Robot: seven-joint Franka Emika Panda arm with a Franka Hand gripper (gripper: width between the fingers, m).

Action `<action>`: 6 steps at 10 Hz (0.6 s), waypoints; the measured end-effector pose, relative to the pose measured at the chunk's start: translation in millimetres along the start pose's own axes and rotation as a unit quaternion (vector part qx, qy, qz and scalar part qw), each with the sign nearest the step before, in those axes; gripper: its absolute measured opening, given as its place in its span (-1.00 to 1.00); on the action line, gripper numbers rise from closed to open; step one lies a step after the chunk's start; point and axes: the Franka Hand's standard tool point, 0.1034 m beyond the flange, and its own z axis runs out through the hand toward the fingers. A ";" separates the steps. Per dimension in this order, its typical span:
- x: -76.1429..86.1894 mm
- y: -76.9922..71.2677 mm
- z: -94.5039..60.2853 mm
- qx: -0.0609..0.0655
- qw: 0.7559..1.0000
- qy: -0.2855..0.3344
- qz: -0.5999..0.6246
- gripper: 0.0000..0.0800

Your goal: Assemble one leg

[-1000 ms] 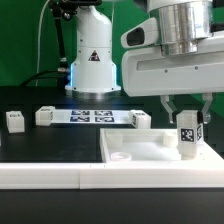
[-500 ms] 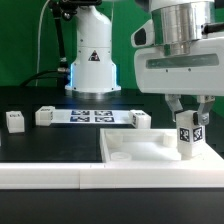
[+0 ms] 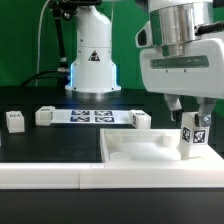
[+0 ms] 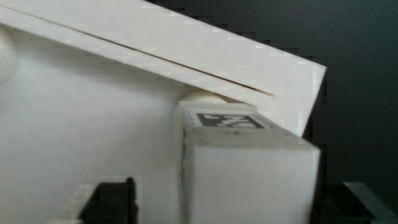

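My gripper (image 3: pixel 189 118) is opening around a leg (image 3: pixel 192 138), a small white post with a black-and-white tag. The leg is slightly tilted in the corner of the large white panel (image 3: pixel 140 150) at the exterior view's right. The leg's lower end is at the panel's surface; I cannot tell whether it touches. In the wrist view the leg (image 4: pixel 249 175) is between the two dark fingers (image 4: pixel 111 200), its tag facing the camera, with the panel's edge (image 4: pixel 214 60) beyond it.
Three more white legs stand on the black table: one (image 3: pixel 14 121) at the exterior view's far left, one (image 3: pixel 45 115) beside it, one (image 3: pixel 141 120) behind the panel. The marker board (image 3: pixel 92 115) lies between them. A long white bar (image 3: pixel 50 175) runs along the front.
The gripper's fingers have moved wider apart, and the leg now leans slightly.
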 end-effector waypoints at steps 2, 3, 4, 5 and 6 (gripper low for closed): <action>1.2 -0.2 -0.9 -0.002 0.996 0.000 -0.085 0.50; 1.1 0.9 -0.2 -0.006 0.989 -0.004 -0.147 0.60; -0.7 0.4 0.4 -0.012 0.981 -0.009 -0.194 0.62; -2.5 0.5 0.8 -0.019 0.969 -0.013 -0.244 0.62; -4.4 0.9 1.4 -0.033 0.956 -0.019 -0.292 0.62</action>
